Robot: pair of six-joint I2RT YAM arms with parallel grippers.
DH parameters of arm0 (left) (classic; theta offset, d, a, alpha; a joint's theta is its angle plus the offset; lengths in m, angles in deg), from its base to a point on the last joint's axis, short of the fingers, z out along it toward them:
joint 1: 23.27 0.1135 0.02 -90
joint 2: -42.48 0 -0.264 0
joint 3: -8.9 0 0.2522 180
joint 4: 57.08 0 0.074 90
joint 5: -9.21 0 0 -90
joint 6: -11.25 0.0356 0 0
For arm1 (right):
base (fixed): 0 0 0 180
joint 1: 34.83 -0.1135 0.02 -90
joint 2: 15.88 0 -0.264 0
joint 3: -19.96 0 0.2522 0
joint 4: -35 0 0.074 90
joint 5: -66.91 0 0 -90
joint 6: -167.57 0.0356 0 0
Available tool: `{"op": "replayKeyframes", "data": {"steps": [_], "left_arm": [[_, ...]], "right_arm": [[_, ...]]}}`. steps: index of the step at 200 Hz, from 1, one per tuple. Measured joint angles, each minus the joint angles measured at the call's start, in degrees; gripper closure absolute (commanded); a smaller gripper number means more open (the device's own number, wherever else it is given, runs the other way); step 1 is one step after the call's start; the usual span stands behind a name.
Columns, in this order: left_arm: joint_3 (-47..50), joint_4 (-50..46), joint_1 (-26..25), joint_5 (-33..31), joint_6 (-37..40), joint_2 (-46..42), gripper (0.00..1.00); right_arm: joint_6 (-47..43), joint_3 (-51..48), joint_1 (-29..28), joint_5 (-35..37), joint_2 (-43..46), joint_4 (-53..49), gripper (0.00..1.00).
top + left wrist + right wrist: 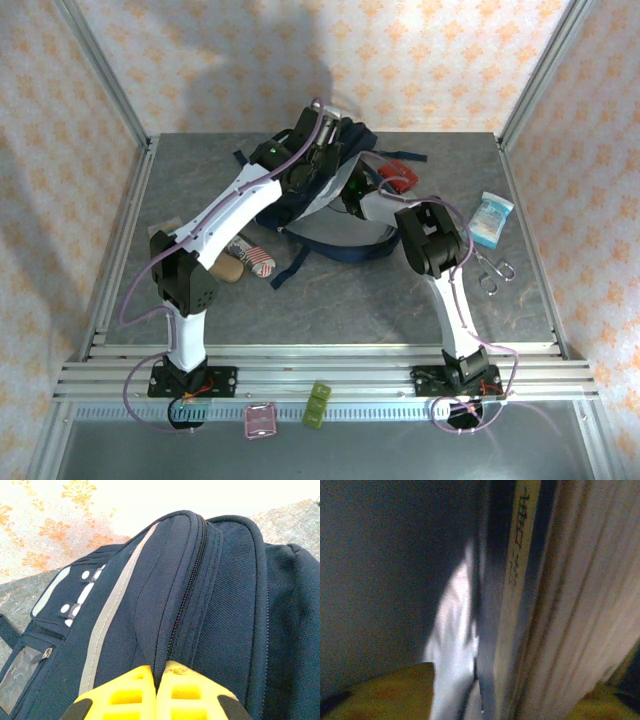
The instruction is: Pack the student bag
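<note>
The navy student bag (300, 212) lies at the back middle of the table. In the left wrist view its dark fabric (225, 580), grey-white stripe (107, 620) and zip (190, 585) are close up. My left gripper (157, 680) is shut, pinching a fold of the bag's fabric beside the zip, at the bag's raised top (325, 130). My right arm reaches into the bag's opening (355, 195). Inside, my right gripper (512, 702) stands open, its yellow fingers (395, 692) wide apart around the page edges of a stack of books (560, 605). Pale lining shows between the left finger and the books.
A blue-white tissue pack (492, 218) and scissors (493, 272) lie right of the bag. A red item (400, 170) sits behind it. A striped roll (255, 256) and a tan object (228, 270) lie at the left. Pink (260, 420) and green (317, 405) pieces rest on the front rail.
</note>
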Motion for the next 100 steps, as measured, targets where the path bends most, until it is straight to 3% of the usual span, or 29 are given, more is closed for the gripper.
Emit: {"op": "replayKeyframes", "data": {"steps": [76, 100], "left_arm": [[3.89, 3.34, -0.04, 1.75, -4.61, 0.0, 1.0], [5.35, 5.99, -0.15, 3.72, -9.09, 0.48, 1.0]], "right_arm": [[-11.21, -34.25, 5.68, 2.1, 33.29, -10.4, 0.37], [-15.21, -43.1, 6.14, 5.11, 46.01, -12.83, 0.42]]}}
